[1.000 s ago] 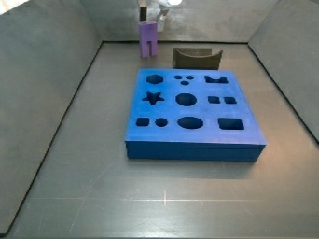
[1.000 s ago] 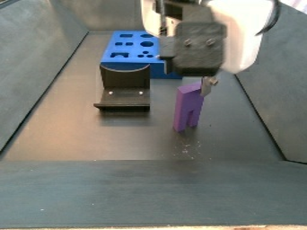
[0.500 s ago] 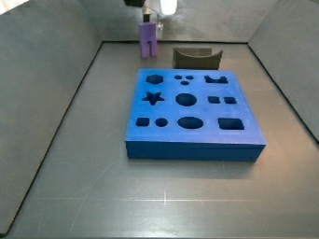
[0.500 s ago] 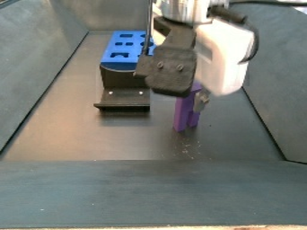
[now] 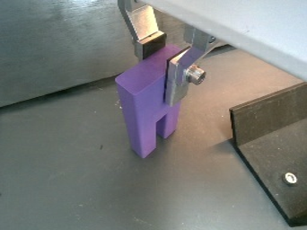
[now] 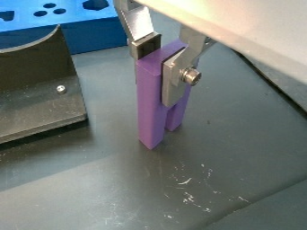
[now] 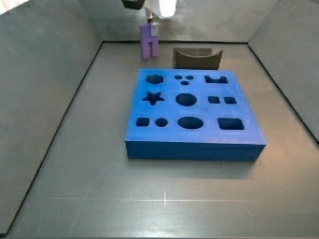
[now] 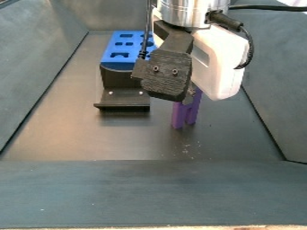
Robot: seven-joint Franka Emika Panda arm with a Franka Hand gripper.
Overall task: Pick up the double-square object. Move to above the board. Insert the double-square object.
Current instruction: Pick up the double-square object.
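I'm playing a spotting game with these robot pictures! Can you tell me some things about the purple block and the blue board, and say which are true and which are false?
1. The double-square object stands upright on the floor. True.
2. The gripper has its fingers on either side of the block's top. True.
3. The block is already in the board. False: it stands off the board.
4. The board is red. False: it is blue.
5. The fixture stands beside the block. True.

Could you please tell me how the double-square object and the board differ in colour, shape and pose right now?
The double-square object is light purple; the board is blue. The object is a tall, slim block standing upright on the floor between the jaws of the gripper; the board is a wide slab lying flat, apart from the gripper. The board's top has dark cut-outs; the object shows a slot between its two legs. Both rest on the grey floor.
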